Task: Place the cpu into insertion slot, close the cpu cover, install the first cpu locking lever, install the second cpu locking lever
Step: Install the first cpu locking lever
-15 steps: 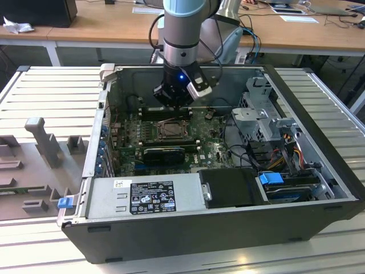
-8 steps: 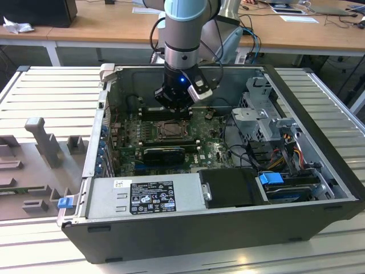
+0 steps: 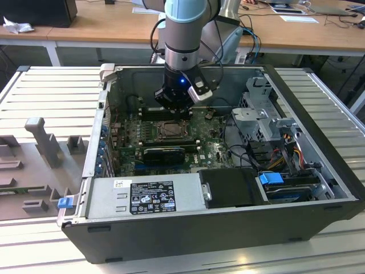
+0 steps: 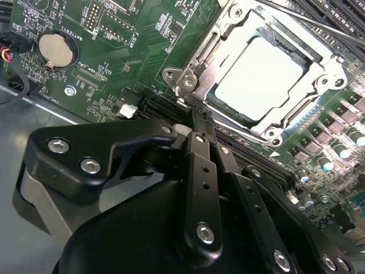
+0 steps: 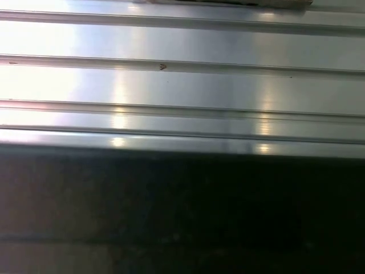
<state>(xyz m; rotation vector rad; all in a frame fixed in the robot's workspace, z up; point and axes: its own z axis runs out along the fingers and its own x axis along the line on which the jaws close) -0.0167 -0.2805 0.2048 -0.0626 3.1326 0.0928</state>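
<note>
Black claw (image 4: 194, 123), fingers pressed together and empty, hovers beside the cpu (image 4: 259, 74) seated under the cpu cover (image 4: 199, 63).

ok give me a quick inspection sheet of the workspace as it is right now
surface: ribbed metal table carrying an open computer case.
job's things: cpu sits in the insertion slot; cpu cover lies closed around it, chip top showing through its window.
clutter: grey fixture blocks on the table at the exterior view's left.
grippers: hand hangs just above the board beside the socket's corner, fingers together, holding nothing.
cables: black cables loop inside the case beside the drive cage; more run down the arm.
surroundings: wooden desks behind, papers on them.
</note>
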